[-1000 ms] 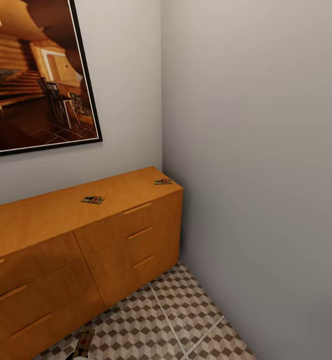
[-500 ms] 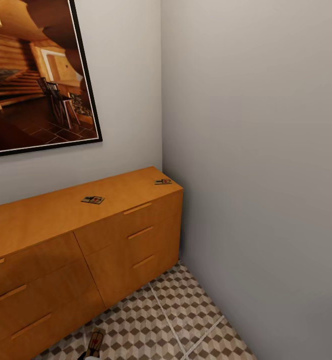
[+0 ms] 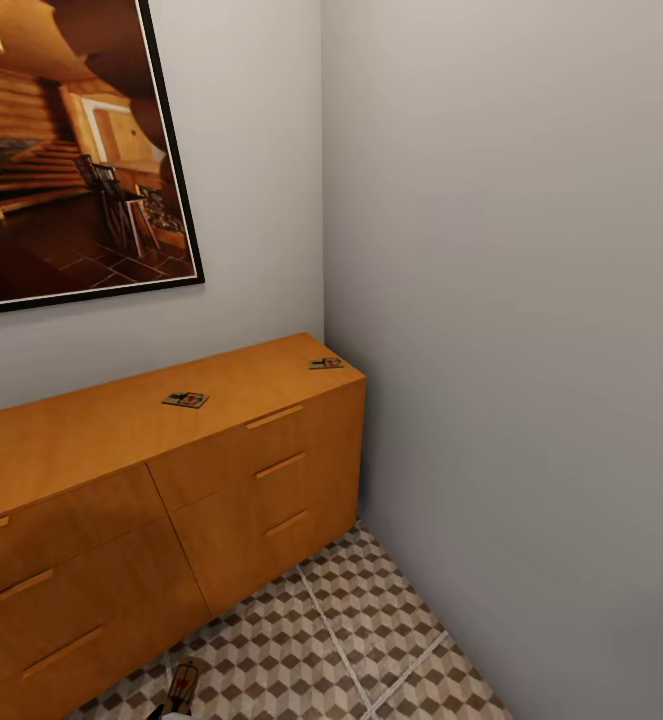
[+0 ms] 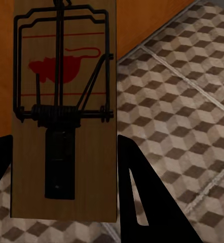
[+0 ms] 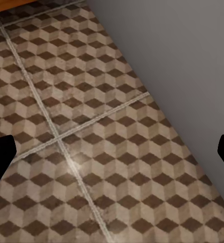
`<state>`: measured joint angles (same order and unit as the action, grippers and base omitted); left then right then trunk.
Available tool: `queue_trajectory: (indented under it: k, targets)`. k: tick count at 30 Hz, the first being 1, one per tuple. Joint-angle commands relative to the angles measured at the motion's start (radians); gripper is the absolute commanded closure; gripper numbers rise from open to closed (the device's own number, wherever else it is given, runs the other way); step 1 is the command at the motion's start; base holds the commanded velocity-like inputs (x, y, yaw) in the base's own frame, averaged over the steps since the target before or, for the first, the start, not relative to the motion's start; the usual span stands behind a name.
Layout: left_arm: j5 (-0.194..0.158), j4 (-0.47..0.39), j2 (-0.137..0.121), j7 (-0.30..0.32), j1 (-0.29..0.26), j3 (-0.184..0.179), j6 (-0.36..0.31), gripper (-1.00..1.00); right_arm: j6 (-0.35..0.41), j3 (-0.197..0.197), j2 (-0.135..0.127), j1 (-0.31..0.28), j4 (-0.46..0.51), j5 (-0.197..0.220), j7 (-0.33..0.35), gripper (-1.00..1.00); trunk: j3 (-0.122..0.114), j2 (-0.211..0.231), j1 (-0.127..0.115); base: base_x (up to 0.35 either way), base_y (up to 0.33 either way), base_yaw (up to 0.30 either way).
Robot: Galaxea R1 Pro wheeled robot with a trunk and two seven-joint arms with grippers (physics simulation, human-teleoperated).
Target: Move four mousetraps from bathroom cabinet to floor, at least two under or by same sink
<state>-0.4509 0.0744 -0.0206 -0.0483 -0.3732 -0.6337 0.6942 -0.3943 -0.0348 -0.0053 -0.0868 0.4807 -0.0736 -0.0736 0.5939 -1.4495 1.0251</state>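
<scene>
Floor (image 3: 371,620): cube-pattern tiles with pale grout lines, below both grippers; in the right wrist view it runs up to the grey wall (image 5: 193,61).
Cabinet (image 3: 221,480): long orange-brown chest of drawers, ahead of and above the left gripper, which sits low in front of its drawer fronts.
Picture (image 3: 71,150): framed interior scene on the wall over the cabinet, well above both grippers.
Left gripper (image 4: 66,167): clamped on a trap, one dark finger on each long edge of the board's near end.
Right gripper (image 5: 112,152): fingers wide apart with nothing between them, bare tile beneath.
Held trap (image 4: 64,111): flat wooden board with wire frame, coil spring and red mouse print, face towards the wrist camera, tile under it; in the head view it shows at the bottom edge, just off the cabinet's foot.
Traps on top (image 3: 186,399): one near the middle of the cabinet top, another (image 3: 325,363) at its far corner by the wall, both well above and beyond the left gripper, flat and untouched.
Handling: the board looks light, stiff and thin, so a grip across the long edges at the bare end seems right, clear of the wire and spring, which look snaggable; the smooth wood could slip in a light squeeze.
</scene>
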Motion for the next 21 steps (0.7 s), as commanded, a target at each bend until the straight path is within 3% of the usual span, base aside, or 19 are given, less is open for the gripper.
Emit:
queue_trajectory:
  k: [1, 6, 13, 21]
  targets:
    - [0.001, 0.002, 0.001, -0.007, -0.001, -0.008, 0.004, 1.00, -0.001, -0.004, -0.001, -0.001, -0.001, -0.008, -0.008, -1.00, 0.001, 0.000, 0.000, 0.000, 0.000, 0.000]
    - [0.001, 0.002, 0.000, -0.007, 0.000, -0.008, 0.004, 1.00, -0.001, -0.004, 0.000, -0.001, -0.001, -0.008, -0.008, -1.00, 0.001, 0.000, 0.000, 0.000, 0.000, 0.000]
    - [0.001, 0.002, 0.024, -0.008, 0.000, -0.008, 0.004, 1.00, -0.001, -0.004, -0.001, -0.001, -0.001, -0.008, -0.008, -1.00, 0.001, 0.000, 0.000, 0.000, 0.000, 0.000]
    - [0.001, 0.004, 0.014, -0.010, 0.000, -0.006, 0.003, 1.00, -0.001, -0.004, 0.000, -0.001, -0.001, -0.008, -0.008, -1.00, 0.001, 0.000, 0.000, 0.000, 0.000, 0.000]
